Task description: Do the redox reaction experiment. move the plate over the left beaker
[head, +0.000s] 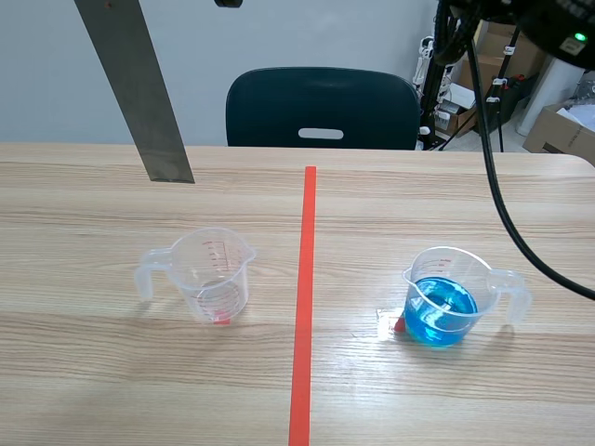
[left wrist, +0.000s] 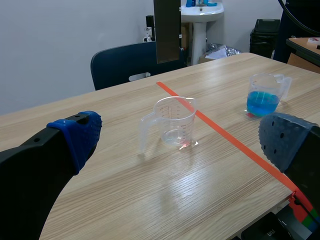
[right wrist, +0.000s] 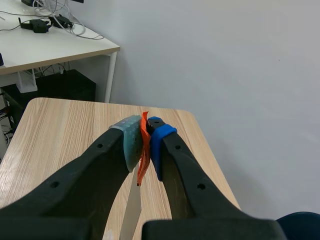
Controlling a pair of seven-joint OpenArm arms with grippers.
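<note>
"What stood behind the bench (head: 446,186)?"

"A dark chair (head: 321,107) at twelve o'clock, just past the far edge, with a plain pale wall (head: 56,74) behind it."

"And off to the side?"

"Cardboard boxes (head: 561,130) at two o'clock, beyond the bench's corner. The left wrist view also showed a white pedestal basin (left wrist: 200,15) behind the chair and a black bin (left wrist: 262,35) near it."

"Any other furniture?"

"A white desk (right wrist: 55,47) strewn with cables (right wrist: 47,21), in the right wrist view, beside a bare pale wall. The light was soft and even, and the bench's wood shone faintly."
</note>
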